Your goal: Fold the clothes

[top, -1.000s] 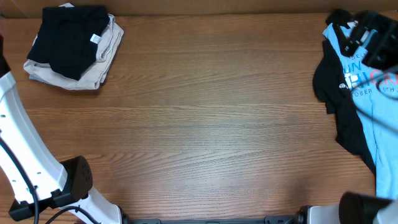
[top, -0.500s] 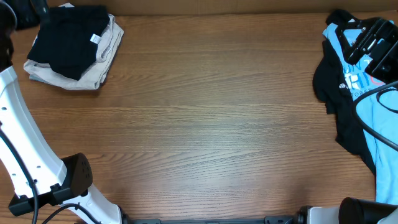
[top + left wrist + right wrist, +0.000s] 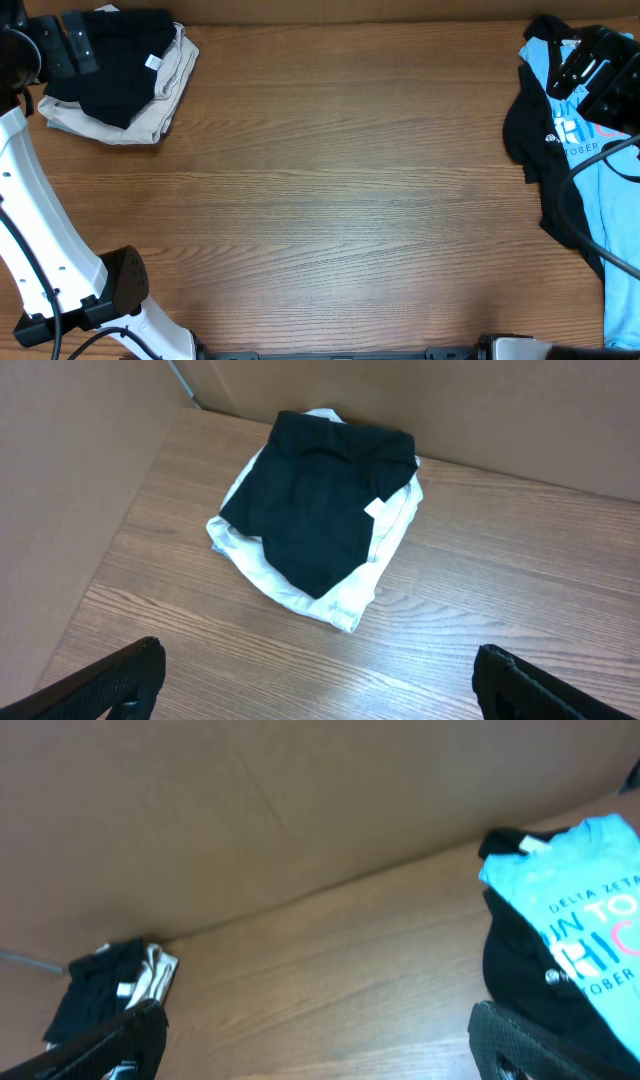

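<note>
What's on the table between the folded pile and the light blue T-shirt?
The overhead view shows bare brown wooden tabletop from the folded black-on-beige pile across to a crumpled black garment, which lies under the light blue printed T-shirt.

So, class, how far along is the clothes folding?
Done: a folded black fabric garment sits stacked on a folded beige fabric garment. In hand: nothing; left claw and right claw are open, empty. Left: the crumpled light blue printed T-shirt and rumpled black garment beneath it.
</note>
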`<act>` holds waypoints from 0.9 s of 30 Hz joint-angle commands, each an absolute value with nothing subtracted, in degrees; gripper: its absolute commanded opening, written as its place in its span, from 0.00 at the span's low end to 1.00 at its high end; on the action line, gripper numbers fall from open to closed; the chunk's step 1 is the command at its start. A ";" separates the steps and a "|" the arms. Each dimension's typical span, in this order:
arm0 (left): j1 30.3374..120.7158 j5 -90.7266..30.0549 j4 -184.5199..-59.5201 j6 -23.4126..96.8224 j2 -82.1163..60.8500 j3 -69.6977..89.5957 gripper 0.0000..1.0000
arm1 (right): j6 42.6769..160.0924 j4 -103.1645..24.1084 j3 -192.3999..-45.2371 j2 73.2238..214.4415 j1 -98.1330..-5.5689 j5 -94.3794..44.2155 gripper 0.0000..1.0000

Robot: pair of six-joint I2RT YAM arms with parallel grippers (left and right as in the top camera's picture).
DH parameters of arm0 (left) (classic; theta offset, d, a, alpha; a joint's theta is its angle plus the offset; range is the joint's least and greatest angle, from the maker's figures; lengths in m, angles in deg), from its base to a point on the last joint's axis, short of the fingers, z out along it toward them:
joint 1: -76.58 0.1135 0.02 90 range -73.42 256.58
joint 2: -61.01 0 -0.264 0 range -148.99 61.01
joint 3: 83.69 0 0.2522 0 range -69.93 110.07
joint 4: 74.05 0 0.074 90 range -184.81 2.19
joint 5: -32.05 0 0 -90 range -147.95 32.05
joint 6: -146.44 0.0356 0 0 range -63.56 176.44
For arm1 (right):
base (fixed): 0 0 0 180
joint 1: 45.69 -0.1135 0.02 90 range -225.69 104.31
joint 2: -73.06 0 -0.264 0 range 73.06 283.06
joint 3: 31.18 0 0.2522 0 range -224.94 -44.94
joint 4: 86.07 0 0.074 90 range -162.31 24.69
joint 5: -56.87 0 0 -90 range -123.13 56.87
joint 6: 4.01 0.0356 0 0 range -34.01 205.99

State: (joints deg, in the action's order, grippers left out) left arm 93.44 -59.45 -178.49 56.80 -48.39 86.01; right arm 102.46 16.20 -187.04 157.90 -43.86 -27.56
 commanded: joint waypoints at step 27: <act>93.04 -59.43 -178.42 57.72 -48.37 85.81 1.00 | 102.54 -65.90 -71.60 101.48 -48.30 -27.52 1.00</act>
